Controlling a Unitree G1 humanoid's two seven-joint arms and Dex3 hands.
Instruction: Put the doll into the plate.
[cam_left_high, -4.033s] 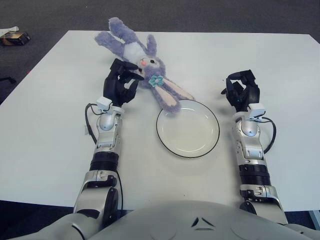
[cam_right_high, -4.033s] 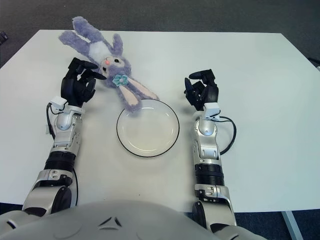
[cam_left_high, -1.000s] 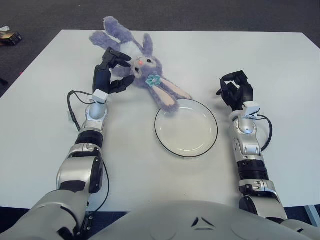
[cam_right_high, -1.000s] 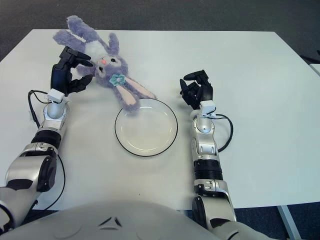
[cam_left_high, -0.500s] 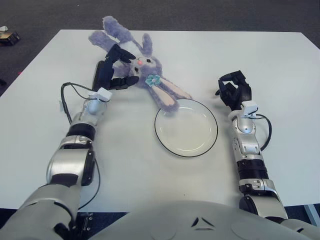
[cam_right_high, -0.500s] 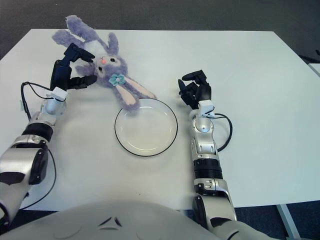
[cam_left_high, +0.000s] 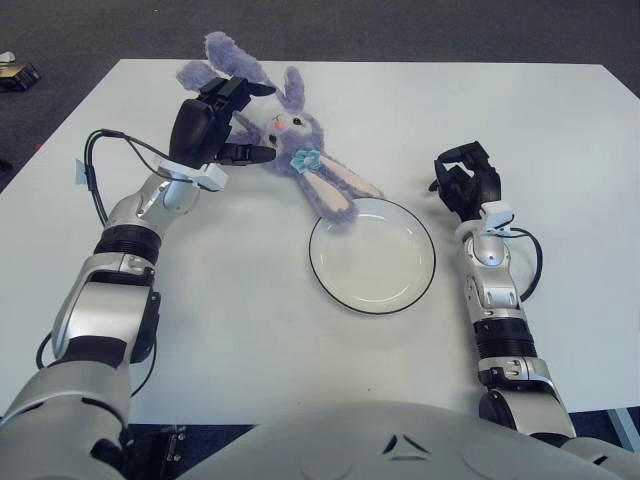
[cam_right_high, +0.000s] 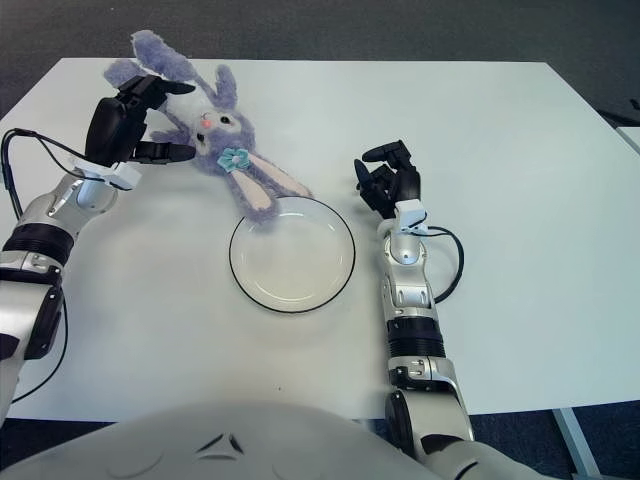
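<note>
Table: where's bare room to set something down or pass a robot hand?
Free: the table right of the right robot hand, the far strip behind the plate, and the near-left area beside the left forearm. Crowded: far left, where the left robot hand meets the doll, whose ear overlaps the plate rim.

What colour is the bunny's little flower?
The flower on the doll is teal; the left eye view shows it best.
</note>
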